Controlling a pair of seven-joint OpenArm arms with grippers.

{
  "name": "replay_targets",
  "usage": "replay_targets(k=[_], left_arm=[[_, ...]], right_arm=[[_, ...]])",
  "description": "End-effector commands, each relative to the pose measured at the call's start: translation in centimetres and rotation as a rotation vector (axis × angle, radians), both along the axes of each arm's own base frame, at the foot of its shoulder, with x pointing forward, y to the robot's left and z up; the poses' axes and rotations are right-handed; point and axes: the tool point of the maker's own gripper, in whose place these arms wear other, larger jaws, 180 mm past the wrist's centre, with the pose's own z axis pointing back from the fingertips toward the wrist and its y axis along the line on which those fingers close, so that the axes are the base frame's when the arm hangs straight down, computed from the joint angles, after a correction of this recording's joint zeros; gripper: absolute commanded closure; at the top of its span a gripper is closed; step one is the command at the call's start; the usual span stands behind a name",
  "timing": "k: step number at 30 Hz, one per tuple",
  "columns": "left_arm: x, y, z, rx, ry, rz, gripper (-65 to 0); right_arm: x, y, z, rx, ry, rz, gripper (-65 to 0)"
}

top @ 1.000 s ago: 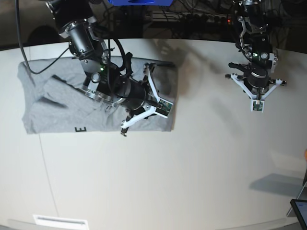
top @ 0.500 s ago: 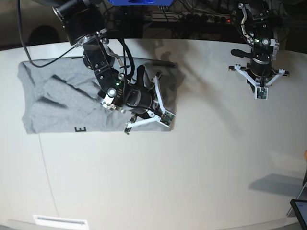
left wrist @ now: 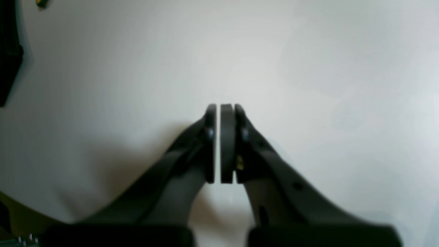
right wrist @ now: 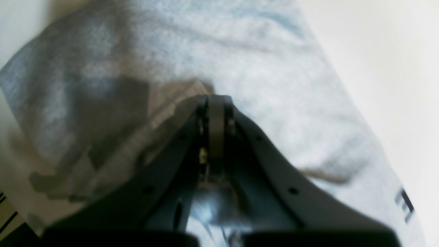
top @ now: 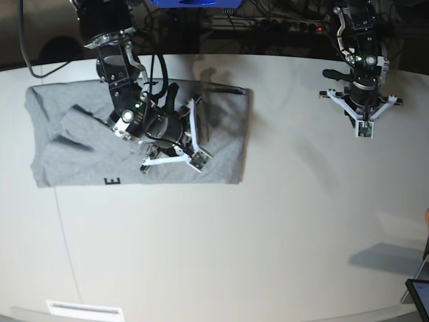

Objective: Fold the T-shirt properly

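The T-shirt (top: 74, 144) lies as a grey folded rectangle on the left part of the white table (top: 268, 235). A black letter E (top: 114, 181) shows at its near edge. My right gripper (top: 144, 165) hangs over the shirt's middle, near that edge. In the right wrist view the right gripper (right wrist: 214, 100) is shut, its tips well above the T-shirt (right wrist: 274, 85); I see no fold pinched between them. My left gripper (top: 360, 113) is far right over bare table. The left wrist view shows the left gripper (left wrist: 218, 113) shut on nothing.
Cables and dark equipment (top: 268, 27) line the table's far edge. A dark screen corner (top: 419, 296) sits at the near right, with a grey shadow (top: 389, 258) beside it. A white label (top: 84, 310) lies at the near left edge.
My right arm has swung left across the shirt, from its near right corner toward the middle. The left arm shifted slightly toward the far edge, then held still. Both grippers stayed shut.
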Motion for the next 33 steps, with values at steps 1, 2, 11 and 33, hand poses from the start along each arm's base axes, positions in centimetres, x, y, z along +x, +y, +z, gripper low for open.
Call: replay_targets(k=[1,2,11,33], left_arm=[[0.5,0.5,1.1,0.026,-0.036,-0.002,-1.3],[0.5,0.5,1.1,0.026,-0.036,-0.002,-1.3],[3.4,-2.2,2.1,-0.052,-0.096,-0.092,-1.5],[4.0,-3.1,0.9,-0.133,-0.074,-0.137,-1.3]], right_arm=[[0.7,0.0,1.3,0.015,-0.037,-0.007,-0.3],[0.7,-0.4,1.5,0.006,-0.04,-0.017,-0.3],[0.5,-2.0,2.4,-0.016,-0.061,-0.047,-1.0],[-0.2,-0.6,3.1,-0.012,-0.072,-0.005,-38.9]])
